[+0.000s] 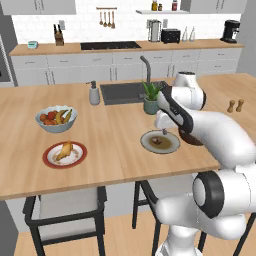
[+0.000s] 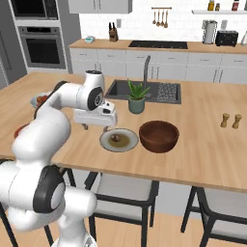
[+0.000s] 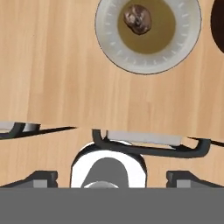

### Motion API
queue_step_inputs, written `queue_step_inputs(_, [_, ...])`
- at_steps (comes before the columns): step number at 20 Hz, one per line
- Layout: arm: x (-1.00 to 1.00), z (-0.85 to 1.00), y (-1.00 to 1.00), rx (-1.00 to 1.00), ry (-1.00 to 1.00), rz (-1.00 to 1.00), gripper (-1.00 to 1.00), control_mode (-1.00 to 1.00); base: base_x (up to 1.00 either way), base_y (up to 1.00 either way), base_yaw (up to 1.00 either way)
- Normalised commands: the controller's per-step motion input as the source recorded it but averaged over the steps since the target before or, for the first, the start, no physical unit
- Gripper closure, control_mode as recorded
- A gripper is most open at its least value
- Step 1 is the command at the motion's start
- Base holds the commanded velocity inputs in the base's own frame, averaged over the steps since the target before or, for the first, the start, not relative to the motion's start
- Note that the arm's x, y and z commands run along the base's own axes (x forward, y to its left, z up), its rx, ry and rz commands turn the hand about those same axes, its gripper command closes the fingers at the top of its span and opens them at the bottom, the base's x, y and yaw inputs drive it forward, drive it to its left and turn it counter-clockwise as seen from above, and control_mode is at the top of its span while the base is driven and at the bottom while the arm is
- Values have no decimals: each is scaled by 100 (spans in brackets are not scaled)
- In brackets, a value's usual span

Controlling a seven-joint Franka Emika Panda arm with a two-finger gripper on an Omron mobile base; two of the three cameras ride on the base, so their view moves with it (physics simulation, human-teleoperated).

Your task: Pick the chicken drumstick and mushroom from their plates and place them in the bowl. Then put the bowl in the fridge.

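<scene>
Mushroom [image 3: 138, 19]: small brown-grey lump with a lumpy, darker surface; lies on the brownish centre of the olive-grey plate [image 3: 109, 48], slightly off the middle.
Olive-grey plate: round, pale ribbed rim; stands on the wooden island counter [image 1: 125, 150], just beside the wooden bowl [image 2: 159, 136], on the arm's side of it.
Wooden bowl: deep, dark reddish-brown, upright, nothing seen inside it.
Chicken drumstick [image 1: 65, 150]: golden-tan, elongated; lies on the red-rimmed plate [image 1: 52, 161], well apart from the olive-grey plate, near the fruit bowl [image 1: 56, 118].
Gripper [image 2: 95, 127]: jaws spread wide, holding nothing; hangs high near the counter's front edge, short of the olive-grey plate, on the robot base's side of it.
Potted plant [image 2: 136, 98]: behind the olive-grey plate, at the sink [image 2: 144, 91] edge.
</scene>
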Motion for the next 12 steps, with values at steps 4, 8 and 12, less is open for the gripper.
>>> queue_step_inputs(4, [81, -50, 0, 0, 0, 0, -100, -100, 0, 0, 0])
queue_step_inputs(8, [63, -56, -3, 0, 0, 0, -100, -100, 0, 0, 0])
queue_step_inputs(12, [54, -52, -13, 0, 0, 0, -100, -100, 0, 0, 0])
